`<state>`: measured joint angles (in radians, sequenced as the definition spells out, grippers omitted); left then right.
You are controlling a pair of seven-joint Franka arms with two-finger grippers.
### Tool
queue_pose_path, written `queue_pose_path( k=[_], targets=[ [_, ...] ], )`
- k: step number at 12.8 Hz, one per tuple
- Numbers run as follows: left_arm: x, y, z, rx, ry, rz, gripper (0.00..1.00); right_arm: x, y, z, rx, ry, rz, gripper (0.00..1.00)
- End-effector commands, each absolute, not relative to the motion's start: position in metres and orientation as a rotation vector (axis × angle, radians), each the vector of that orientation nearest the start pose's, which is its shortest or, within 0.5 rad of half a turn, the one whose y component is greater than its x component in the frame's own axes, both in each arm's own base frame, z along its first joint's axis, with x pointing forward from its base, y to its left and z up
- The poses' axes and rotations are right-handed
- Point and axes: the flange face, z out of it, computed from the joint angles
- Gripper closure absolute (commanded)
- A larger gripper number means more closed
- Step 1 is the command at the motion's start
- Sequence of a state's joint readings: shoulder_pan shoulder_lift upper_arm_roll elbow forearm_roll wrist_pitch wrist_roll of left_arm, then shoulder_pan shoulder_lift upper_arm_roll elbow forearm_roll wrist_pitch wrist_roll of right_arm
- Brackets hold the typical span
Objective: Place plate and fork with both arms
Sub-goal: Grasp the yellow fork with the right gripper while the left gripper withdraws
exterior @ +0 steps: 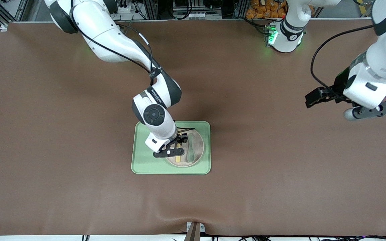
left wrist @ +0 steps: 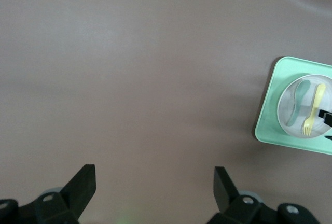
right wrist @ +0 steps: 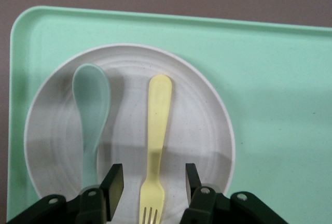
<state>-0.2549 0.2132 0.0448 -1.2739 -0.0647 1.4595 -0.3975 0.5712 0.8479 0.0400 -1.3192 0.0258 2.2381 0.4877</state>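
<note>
Straddling the fork (right wrist: pixel 155 146), the right gripper (right wrist: pixel 154 185) sits low over the plate (right wrist: pixel 202 125) near the front view's centre, its fingers partly open on either side of the handle, not visibly touching it. A spoon (right wrist: pixel 91 115) lies beside the fork. The plate rests in the green tray (exterior: pixel 139 164). At the frame's right edge the left gripper (left wrist: pixel 154 186) waits, fully open and empty, over bare table (exterior: pixel 280 167).

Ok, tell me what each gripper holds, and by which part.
Nothing yet. The right gripper straddles the fork near its tines, jaws apart; the left gripper waits open.
</note>
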Motion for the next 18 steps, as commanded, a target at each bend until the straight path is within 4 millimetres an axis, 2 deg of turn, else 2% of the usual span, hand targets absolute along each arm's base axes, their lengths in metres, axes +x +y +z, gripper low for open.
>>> queue_pose_path(
  k=[1,2,4,5,6,7,10,11,13,18],
  targets=[
    [0.578,-0.116,0.636,-3.161,-0.197,0.076,0.0,0.62,0.433,0.221,-3.089,-0.13,-0.085,0.47],
    [0.576,-0.104,0.638,-3.165,-0.178,0.073,0.0,0.62,0.433,0.22,-3.092,-0.132,-0.088,0.48],
    [0.566,-0.099,0.634,-3.162,-0.178,0.094,0.0,0.62,0.433,0.213,-3.09,-0.135,-0.098,0.5],
    [0.565,-0.095,0.629,-3.161,-0.189,0.101,0.0,0.618,0.436,0.21,-3.089,-0.143,-0.1,0.54],
    [0.565,-0.091,0.628,-3.161,-0.197,0.099,0.0,0.617,0.437,0.209,-3.09,-0.146,-0.098,0.64],
    [0.567,-0.081,0.625,-3.164,-0.188,0.096,0.0,0.615,0.44,0.209,-3.092,-0.156,-0.098,0.69],
    [0.565,-0.066,0.621,-3.166,-0.157,0.096,0.0,0.613,0.441,0.204,-3.099,-0.154,-0.091,0.65],
    [0.564,-0.055,0.622,-3.165,-0.189,0.088,0.0,0.613,0.441,0.203,-3.101,-0.146,-0.092,0.62],
    [0.557,-0.053,0.62,-3.164,-0.186,0.078,0.0,0.613,0.44,0.201,-3.113,-0.163,-0.104,0.62],
    [0.557,-0.051,0.614,-3.123,-0.101,0.077,0.0,0.612,0.441,0.196,-3.117,-0.162,-0.097,0.67]
  ],
)
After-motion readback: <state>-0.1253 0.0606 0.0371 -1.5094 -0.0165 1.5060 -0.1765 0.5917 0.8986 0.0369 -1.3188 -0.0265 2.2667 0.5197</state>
